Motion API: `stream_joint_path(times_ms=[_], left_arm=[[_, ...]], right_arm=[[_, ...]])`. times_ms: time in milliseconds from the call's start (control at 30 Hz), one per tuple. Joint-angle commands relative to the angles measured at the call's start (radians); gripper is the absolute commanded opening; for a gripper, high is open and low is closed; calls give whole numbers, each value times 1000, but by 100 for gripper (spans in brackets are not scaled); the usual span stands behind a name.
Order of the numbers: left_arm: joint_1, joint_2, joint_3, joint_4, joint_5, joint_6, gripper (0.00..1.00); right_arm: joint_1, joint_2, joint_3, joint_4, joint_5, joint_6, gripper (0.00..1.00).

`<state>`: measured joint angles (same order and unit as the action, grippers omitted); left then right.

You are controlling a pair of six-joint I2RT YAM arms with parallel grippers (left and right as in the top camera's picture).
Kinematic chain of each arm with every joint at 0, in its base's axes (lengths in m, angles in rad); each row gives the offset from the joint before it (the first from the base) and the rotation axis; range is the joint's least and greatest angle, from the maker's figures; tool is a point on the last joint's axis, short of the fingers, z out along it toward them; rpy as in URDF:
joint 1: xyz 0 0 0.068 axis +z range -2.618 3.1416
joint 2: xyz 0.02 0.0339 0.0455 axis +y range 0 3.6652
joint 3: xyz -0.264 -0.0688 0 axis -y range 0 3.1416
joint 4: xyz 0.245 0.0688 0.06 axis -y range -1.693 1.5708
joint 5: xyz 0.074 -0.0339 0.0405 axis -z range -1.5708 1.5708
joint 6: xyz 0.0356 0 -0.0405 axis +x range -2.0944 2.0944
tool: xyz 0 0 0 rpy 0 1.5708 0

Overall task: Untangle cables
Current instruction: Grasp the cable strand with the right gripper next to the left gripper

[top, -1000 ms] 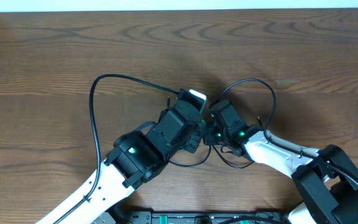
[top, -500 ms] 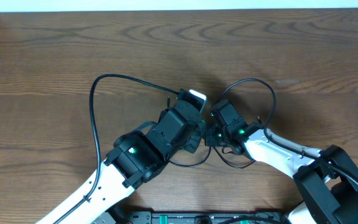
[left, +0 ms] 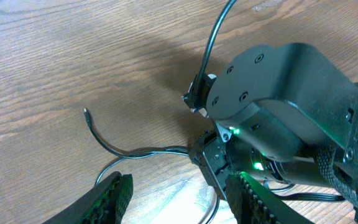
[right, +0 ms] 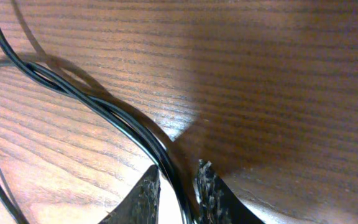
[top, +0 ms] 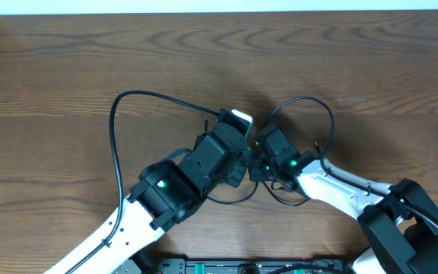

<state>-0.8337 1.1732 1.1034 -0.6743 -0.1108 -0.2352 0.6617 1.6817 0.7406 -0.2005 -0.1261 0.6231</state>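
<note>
While angled tableward, right pincer (right: 176, 186) clamps cable (right: 98, 104).

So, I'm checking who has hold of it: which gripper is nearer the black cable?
Right. The black cable runs between the fingers of the right gripper. The left gripper is open, and the cable's loose end lies on the table ahead of it.

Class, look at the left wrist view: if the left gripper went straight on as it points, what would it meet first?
Most likely the black cable crossing just ahead of the left gripper; the right arm's housing sits off to the right. Depth is unclear.
</note>
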Motion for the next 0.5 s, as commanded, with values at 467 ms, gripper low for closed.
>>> stream_joint_path(times_ms=[467], left_arm=[[3, -11, 2, -3, -5, 2, 54]], right_arm=[[34, 117, -107, -69, 23, 0, 1]])
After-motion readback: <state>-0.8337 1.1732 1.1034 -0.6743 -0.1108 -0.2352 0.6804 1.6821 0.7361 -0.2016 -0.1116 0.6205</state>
